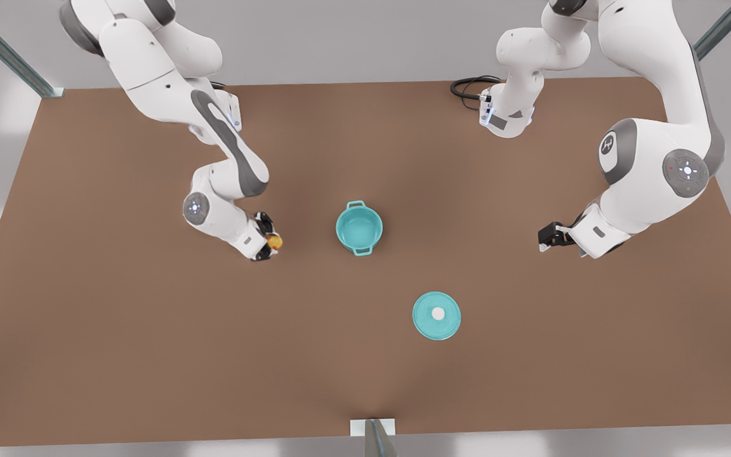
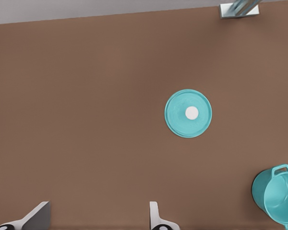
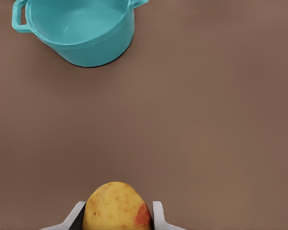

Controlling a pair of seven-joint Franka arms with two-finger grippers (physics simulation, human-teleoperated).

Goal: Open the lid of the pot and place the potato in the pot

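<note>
While the pot lid (image 1: 436, 315) lies flat on the table (image 1: 118, 343), apart from the uncovered pot (image 1: 359, 228), the right gripper (image 1: 268, 242) clasps the potato (image 1: 274, 241) beside the pot. The left gripper (image 1: 548, 237), fingers spread and empty, waits opposite.

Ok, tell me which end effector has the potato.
The right end effector, at the front view's left beside the pot, grips the potato. The left end effector is open, holding nothing.
</note>
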